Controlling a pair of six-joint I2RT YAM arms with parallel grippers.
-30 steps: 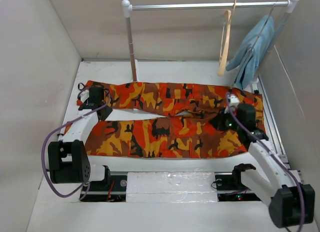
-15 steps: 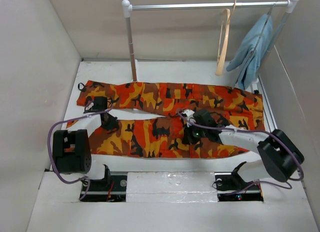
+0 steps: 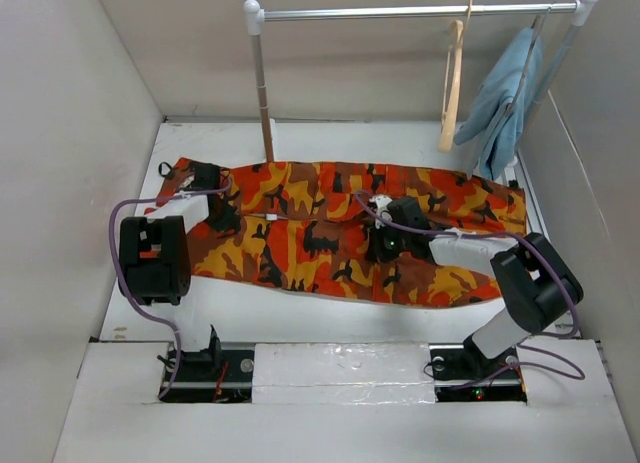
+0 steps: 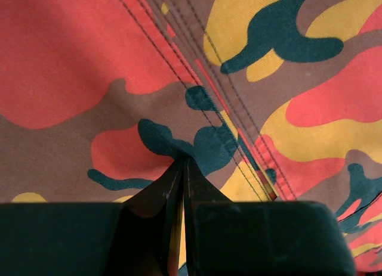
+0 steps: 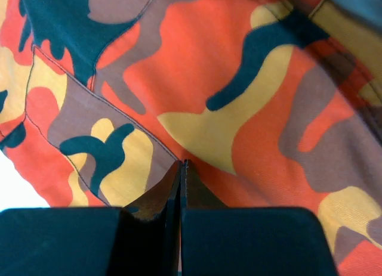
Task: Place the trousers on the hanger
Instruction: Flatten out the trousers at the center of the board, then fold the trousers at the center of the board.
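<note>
The camouflage trousers (image 3: 330, 238) lie flat across the table, with the near leg drawn up against the far leg. My left gripper (image 3: 222, 215) sits on their left end, and the left wrist view shows it (image 4: 185, 160) shut against the cloth. My right gripper (image 3: 385, 245) rests on the middle of the near leg, and the right wrist view shows it (image 5: 181, 163) shut against the cloth (image 5: 239, 109). The tan wooden hanger (image 3: 452, 88) hangs empty on the rail at the back right.
A metal rail (image 3: 400, 12) on white posts spans the back, with its left post (image 3: 263, 93) standing just behind the trousers. A light-blue cloth (image 3: 500, 103) hangs at the rail's right end. White walls close in the left, back and right sides.
Both grippers came down onto the near leg and moved toward the back. The near leg slid with them, closing the gap to the far leg and baring the table in front.
</note>
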